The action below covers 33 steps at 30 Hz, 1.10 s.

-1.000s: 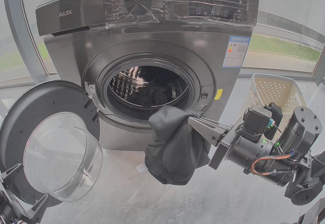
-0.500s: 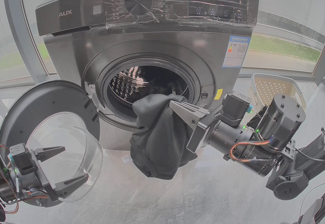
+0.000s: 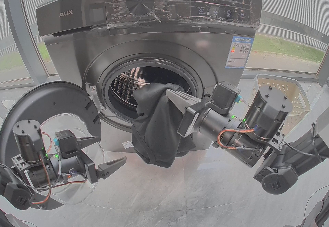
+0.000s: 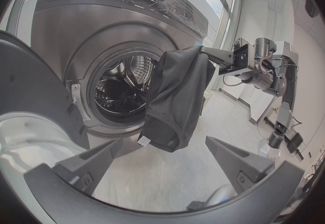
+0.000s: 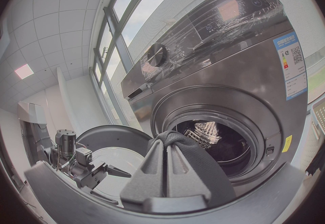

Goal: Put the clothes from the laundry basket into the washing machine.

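At the left, the washing machine's round door (image 3: 51,107) stands swung wide open. The left gripper (image 3: 112,149) hovers low in front of the door glass, jaws spread and nothing between them. It sits below and to the left of the hanging cloth, apart from it.

In the middle, the washing machine (image 3: 150,42) faces the robot, and the left half of its drum opening (image 3: 137,83) is unobstructed. A dark grey garment (image 3: 156,124) hangs in front of the right half. Its pinched top is about level with the middle of the opening. Its long axis runs straight down, so most of the cloth drapes outside the machine, past the lower lip of the opening, with the hem clear of the floor (image 3: 171,196).

The right gripper (image 3: 168,93) is clamped on the garment's top fold, its tip pointing left and in toward the drum. Farther right, the laundry basket (image 3: 277,77) stands on the floor beside the machine.

The drum lies just ahead of the right gripper's tip. The right arm carries the load, and a straight push inward would likely drag the dangling length over the lip. A deep reach, or a lift first, looks necessary. The left gripper is the nearer one to that tail.
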Available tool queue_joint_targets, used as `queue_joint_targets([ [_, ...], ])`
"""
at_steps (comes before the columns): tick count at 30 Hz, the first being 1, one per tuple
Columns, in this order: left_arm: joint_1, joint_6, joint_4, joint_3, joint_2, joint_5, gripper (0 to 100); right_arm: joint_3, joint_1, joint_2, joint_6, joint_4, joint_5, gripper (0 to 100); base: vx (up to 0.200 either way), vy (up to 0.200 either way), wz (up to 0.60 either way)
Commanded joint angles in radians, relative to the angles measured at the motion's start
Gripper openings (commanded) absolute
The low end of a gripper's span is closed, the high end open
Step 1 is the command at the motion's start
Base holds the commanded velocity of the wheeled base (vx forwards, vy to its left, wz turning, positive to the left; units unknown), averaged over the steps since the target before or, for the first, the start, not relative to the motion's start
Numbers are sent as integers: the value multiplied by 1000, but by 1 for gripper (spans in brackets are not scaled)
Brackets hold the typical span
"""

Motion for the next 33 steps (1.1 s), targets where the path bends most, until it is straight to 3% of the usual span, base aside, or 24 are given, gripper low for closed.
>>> queue_joint_targets([
  [1,-43,-36,-112,-25,199,41,100,-64,-24,55,0,3,-8,0,0,0,0],
  [5,-69,-59,-216,-22,271,113,100,-95,-24,64,-1,12,-10,0,0,0,0],
  [11,-79,-68,-285,-4,352,119,100,-134,-24,82,-1,43,-71,0,0,0,0],
  [15,-89,-71,-300,-8,394,119,100,-136,-22,89,-1,42,-76,0,0,0,0],
  [18,-93,-94,-311,-13,414,121,100,-136,-21,89,-1,40,-76,0,0,0,0],
  [19,-107,-131,-319,-13,430,122,100,-134,-18,90,-1,40,-76,0,0,0,0],
  [21,-121,-177,-323,-14,446,122,100,-133,-13,90,-1,40,-76,0,0,0,0],
  [26,-130,-240,-385,-27,512,119,100,-138,-10,95,-3,42,-76,0,0,0,0],
  [28,-130,-257,-431,-28,556,121,100,-138,-9,98,-3,42,-76,0,0,0,0],
  [33,-130,-263,-521,-47,658,122,100,-139,-7,98,-3,40,-76,0,0,0,0],
])
